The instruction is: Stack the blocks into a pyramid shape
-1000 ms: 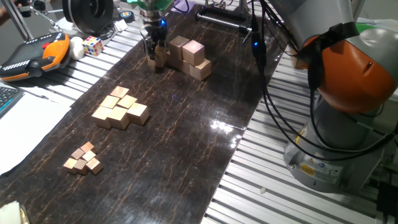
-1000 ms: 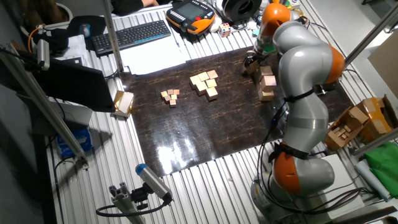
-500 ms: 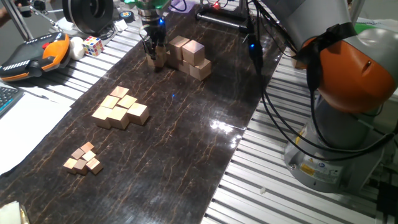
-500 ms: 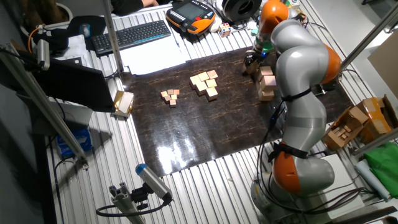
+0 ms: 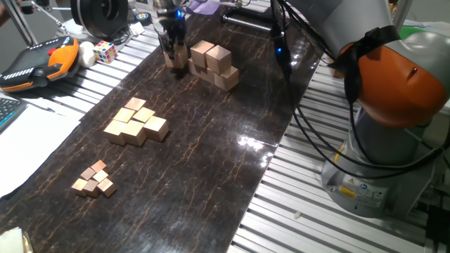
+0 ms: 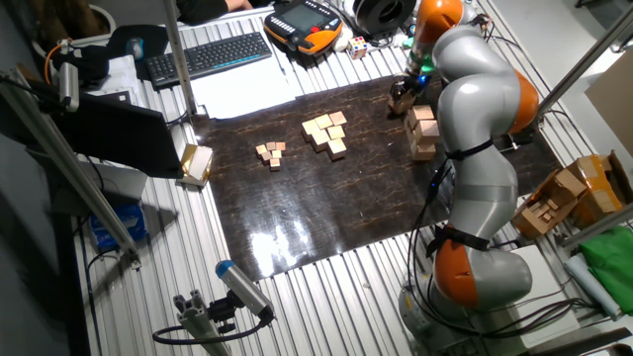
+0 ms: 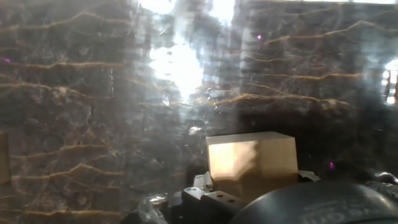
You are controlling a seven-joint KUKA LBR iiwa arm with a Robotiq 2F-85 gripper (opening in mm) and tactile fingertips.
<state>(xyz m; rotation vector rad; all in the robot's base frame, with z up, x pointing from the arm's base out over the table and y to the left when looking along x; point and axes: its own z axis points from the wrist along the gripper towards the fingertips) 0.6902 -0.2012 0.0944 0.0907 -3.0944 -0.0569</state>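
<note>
Now the hand (image 5: pixel 175 57) sits a little higher and farther back than a second ago, its fingers clamped on one large tan block (image 5: pixel 179 61) carried up with it, clear of the dark counter (image 5: pixel 211 161). Just right of it the stack of blocks (image 5: pixel 213 64) is unchanged: cubes on the counter and two on top. Nearer lie the medium cubes (image 5: pixel 136 122) and, nearest, the tiny cubes (image 5: pixel 93 178). Only the hand view shows the gripped block (image 7: pixel 252 158) close up, lit above the veined, glaring surface; the other fixed view shows the hand (image 6: pixel 401 96) partly hidden behind the arm.
</note>
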